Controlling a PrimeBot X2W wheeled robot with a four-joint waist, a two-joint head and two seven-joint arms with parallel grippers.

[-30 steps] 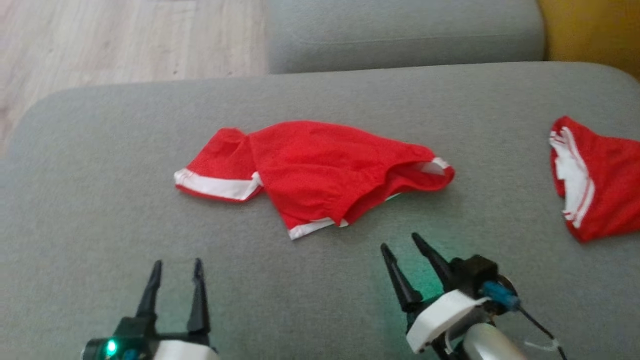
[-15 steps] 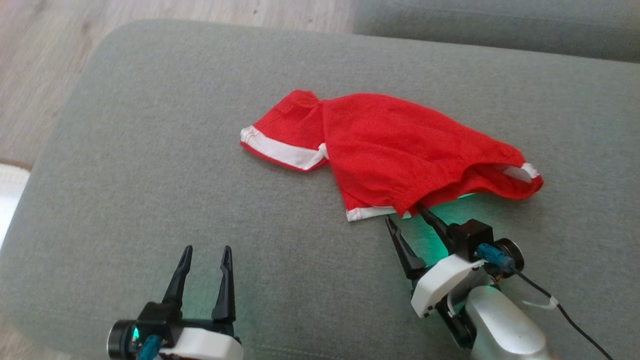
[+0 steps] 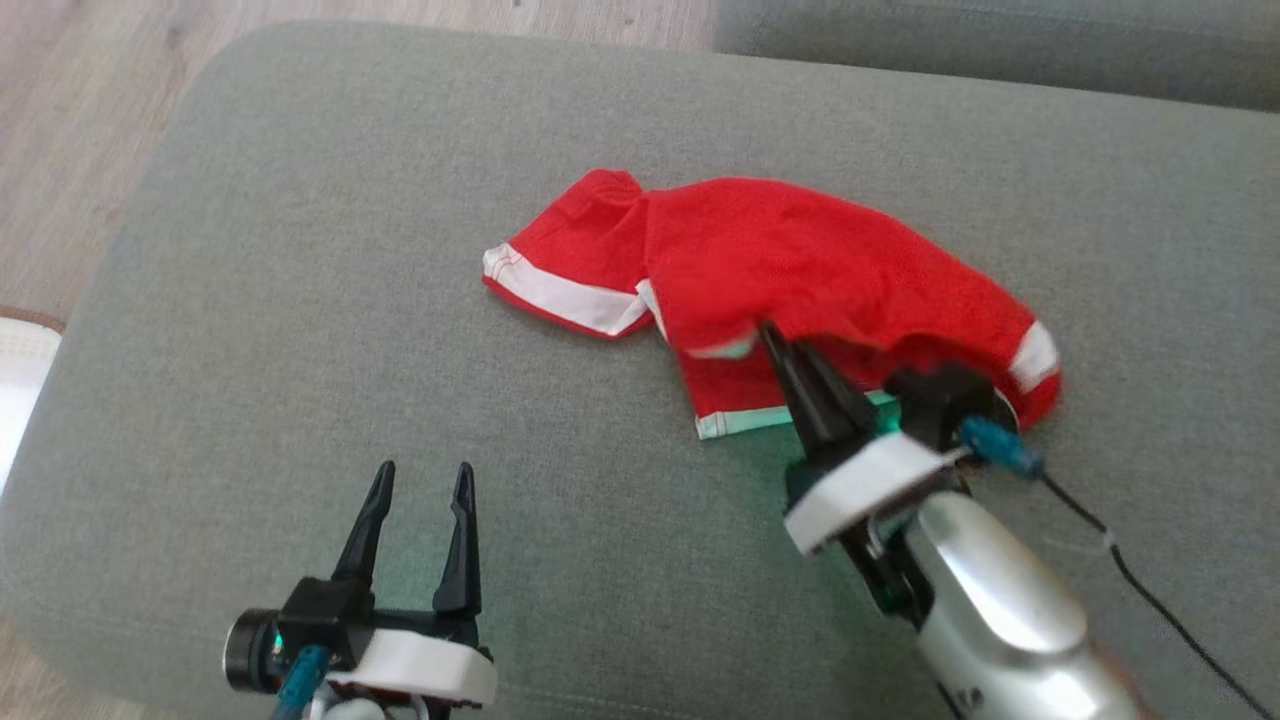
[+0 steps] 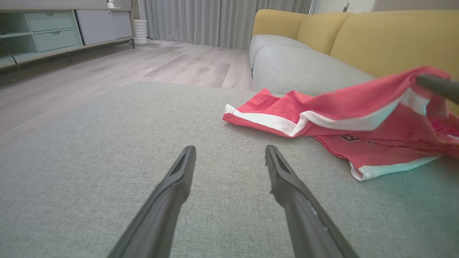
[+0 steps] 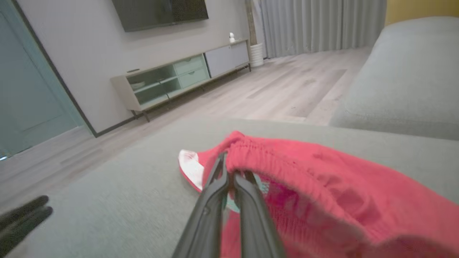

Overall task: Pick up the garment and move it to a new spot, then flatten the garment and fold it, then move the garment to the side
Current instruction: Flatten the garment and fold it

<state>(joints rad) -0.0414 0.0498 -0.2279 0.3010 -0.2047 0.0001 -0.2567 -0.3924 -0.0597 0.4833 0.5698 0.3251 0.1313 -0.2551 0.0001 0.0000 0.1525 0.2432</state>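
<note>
Nearest, the left gripper [image 3: 424, 467] hovers empty, jaws spread. The right gripper [image 3: 770, 335] has its jaws pinching the elastic hem of the red garment [image 3: 800, 260], which lies mid-way across the grey sofa cushion [image 3: 300, 300]. This looks like step 1, the pick-up. Next calls for a clean lift and carry. Beyond are the wood floor [image 4: 107, 68], low cabinet [image 5: 172, 77] and curtains [image 4: 200, 18].

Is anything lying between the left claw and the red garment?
Nothing visible. Bare grey cushion runs from the open left claw to the red garment. The right claw, shut on the garment's near edge, sits off to the right of that path.
</note>
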